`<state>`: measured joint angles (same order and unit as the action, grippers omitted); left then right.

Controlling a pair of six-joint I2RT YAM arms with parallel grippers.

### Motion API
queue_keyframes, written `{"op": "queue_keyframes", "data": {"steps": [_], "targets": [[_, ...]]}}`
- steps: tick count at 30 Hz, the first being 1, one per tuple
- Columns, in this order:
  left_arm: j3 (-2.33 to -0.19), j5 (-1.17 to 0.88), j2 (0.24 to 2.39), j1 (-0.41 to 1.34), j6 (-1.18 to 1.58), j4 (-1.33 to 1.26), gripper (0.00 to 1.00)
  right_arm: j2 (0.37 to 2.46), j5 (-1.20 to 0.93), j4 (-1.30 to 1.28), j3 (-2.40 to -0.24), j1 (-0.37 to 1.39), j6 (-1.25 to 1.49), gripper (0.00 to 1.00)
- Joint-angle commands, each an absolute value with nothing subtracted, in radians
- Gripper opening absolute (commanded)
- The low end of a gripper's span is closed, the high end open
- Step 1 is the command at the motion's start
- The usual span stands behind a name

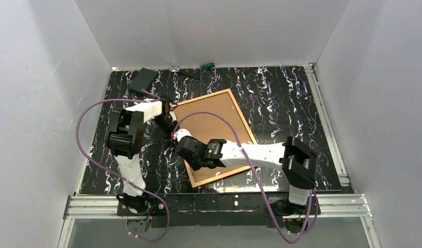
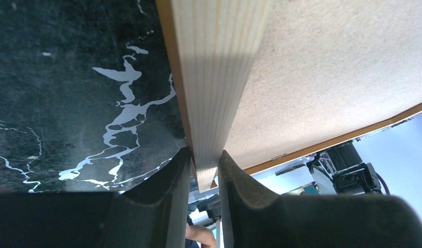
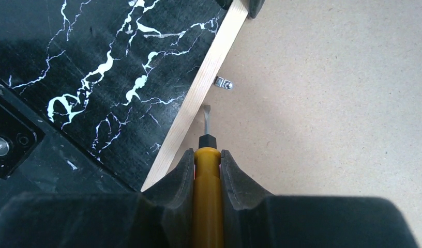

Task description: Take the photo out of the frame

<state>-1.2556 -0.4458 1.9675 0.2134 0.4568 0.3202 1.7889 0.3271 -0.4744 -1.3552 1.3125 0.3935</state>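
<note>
Right tool is clamped on a yellow-handled screwdriver, one of them, round handle, black collar, thin flat-blade shaft. The blade tip sits on the photo, just inside the frame's left rail and just short of a small bright metal tab, not touching it. One tab in view. Left tool pinches the frame rail edge-on, one dark pad on each side, close to the far-left corner. The rail is pale raw wood with straight grain on this face and an orange-brown stained outer edge. The photo lies print side down inside the frame, plain brown fibreboard back up, matte and speckled. One frame, one photo, lying skewed mid-tabletop, a black slab with white marble veining. At the far edge lie one flat black rectangular piece on the left and one green-handled item near centre, well apart from the frame.
</note>
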Motion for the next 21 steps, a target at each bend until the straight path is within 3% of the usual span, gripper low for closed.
{"op": "queue_keyframes", "data": {"steps": [1, 21], "targets": [[-1.226, -0.426, 1.920, 0.216, 0.439, 0.430, 0.00, 1.848, 0.352, -0.462, -1.390, 1.319, 0.376, 0.01], [-1.164, -0.436, 1.915, 0.249, 0.465, 0.393, 0.00, 1.979, 0.601, -0.324, -1.532, 1.240, 0.221, 0.01]]}}
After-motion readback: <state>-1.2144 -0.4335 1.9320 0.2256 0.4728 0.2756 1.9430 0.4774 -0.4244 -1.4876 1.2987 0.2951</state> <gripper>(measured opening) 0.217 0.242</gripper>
